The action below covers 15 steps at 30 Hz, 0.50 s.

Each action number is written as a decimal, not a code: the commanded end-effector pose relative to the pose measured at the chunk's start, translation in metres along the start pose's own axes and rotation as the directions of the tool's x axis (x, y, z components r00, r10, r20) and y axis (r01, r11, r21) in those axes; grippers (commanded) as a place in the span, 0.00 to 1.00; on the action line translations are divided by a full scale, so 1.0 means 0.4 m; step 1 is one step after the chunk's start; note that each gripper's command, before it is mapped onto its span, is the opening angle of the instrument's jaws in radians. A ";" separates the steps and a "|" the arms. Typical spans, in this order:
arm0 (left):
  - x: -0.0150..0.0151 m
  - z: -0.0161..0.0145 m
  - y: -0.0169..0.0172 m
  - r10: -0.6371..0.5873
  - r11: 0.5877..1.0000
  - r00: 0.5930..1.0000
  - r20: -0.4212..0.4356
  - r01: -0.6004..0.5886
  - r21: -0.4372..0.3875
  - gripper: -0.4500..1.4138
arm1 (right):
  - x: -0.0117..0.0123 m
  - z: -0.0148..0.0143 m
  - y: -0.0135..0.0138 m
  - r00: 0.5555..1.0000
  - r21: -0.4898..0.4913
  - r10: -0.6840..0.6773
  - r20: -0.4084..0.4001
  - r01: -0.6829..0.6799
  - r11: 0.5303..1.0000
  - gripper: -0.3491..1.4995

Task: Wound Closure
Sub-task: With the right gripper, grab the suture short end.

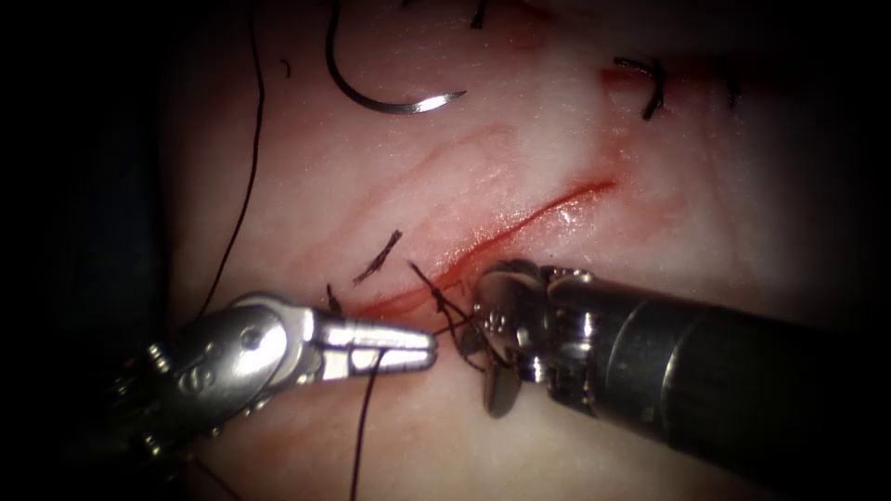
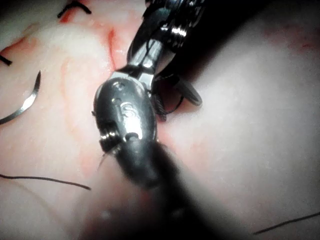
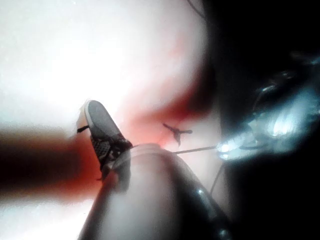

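Two tools: your left tool point(image 1: 422, 348) pinches thread point(image 1: 364, 417); right tool point(image 1: 483, 357) spread, holding nothing. One needle point(image 1: 390, 100) lies free on far tissue point(image 1: 650, 213), left of one cut point(image 1: 520, 227). Red fluid point(image 1: 408, 295) along cut.

Needle point(image 1: 390, 97) eye end cut off by edge.

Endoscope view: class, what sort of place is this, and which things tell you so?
Likely a surgical suturing practice bench: a slab of tissue with a cut, a curved needle lying free on it, and the left tool shut on thread.
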 end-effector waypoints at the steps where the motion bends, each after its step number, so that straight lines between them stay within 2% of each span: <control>1: -0.0007 0.0011 -0.0013 0.002 1.000 1.000 -0.001 -0.002 0.000 0.05 | -0.0001 -0.0005 0.0026 1.000 -0.021 -0.014 0.016 0.015 1.000 0.60; 3: -0.0007 0.0011 -0.0013 0.002 1.000 1.000 -0.001 -0.002 -0.001 0.05 | -0.0009 -0.0007 0.0032 0.999 -0.034 -0.035 0.029 0.036 0.999 0.49; 4: -0.0007 0.0011 -0.0013 0.002 1.000 1.000 -0.001 -0.002 -0.001 0.05 | -0.0013 -0.0007 0.0036 0.998 -0.042 -0.045 0.042 0.047 0.998 0.38; 5: -0.0007 0.0011 -0.0013 0.002 1.000 1.000 -0.001 -0.002 -0.001 0.05 | -0.0015 -0.0007 0.0037 0.997 -0.042 -0.049 0.054 0.052 0.998 0.23; 6: -0.0007 0.0011 -0.0013 0.002 1.000 1.000 -0.001 -0.002 -0.001 0.05 | -0.0017 -0.0007 0.0038 0.997 -0.038 -0.055 0.063 0.057 0.998 0.00; 9: -0.0004 0.0011 -0.0014 0.000 1.000 1.000 -0.001 0.000 0.002 0.05 | -0.0012 -0.0008 0.0043 0.994 -0.032 -0.087 0.068 0.090 0.995 0.00; 15: 0.0001 0.0007 -0.0015 -0.002 1.000 1.000 -0.002 0.002 0.002 0.05 | 0.0006 -0.0066 0.0050 0.996 -0.041 -0.084 0.027 0.085 0.996 0.00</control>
